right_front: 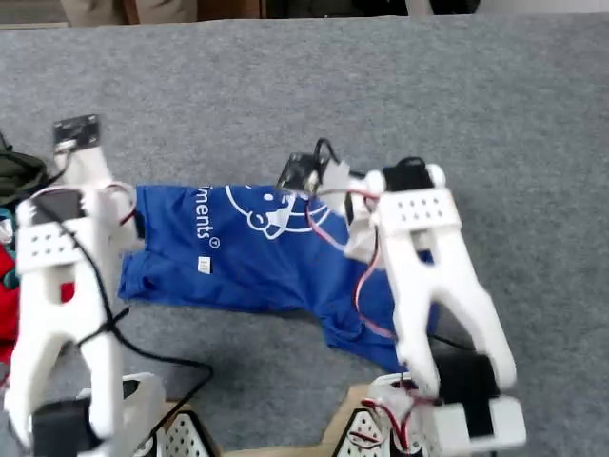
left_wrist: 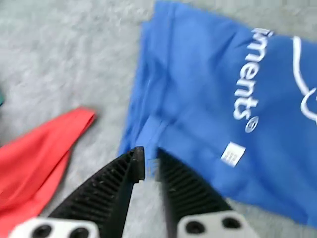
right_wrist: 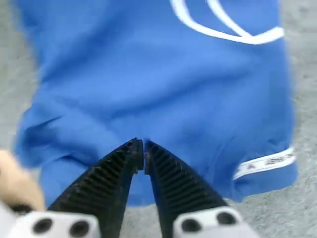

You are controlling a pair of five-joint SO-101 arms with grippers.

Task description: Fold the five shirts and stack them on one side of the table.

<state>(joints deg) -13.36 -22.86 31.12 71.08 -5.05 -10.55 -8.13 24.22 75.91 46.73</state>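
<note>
Both nearly closed and empty above a blue shirt (right_front: 238, 262): left hand (left_wrist: 148, 162) over its edge, right hand (right_wrist: 143, 149) over its body. White lettering (left_wrist: 245, 94) crosses it.

The left arm (right_front: 52, 295) and right arm (right_front: 433, 276) are white plastic with black motors and trailing red and black cables (right_front: 363, 276). The left gripper (left_wrist: 148, 161) and right gripper (right_wrist: 143, 148) carry black ribbed fingers (right_wrist: 173, 183) on white bases with dark screw holes.

The blue shirt (left_wrist: 198, 99) ahead of the left gripper (left_wrist: 148, 166) was soft, matt cloth. Red cloth (left_wrist: 39, 153) beside that gripper looked matt too. The right gripper (right_wrist: 143, 148) and the left one had ribbed black plastic fingers; the bench (right_front: 285, 86) was rough grey felt.
</note>
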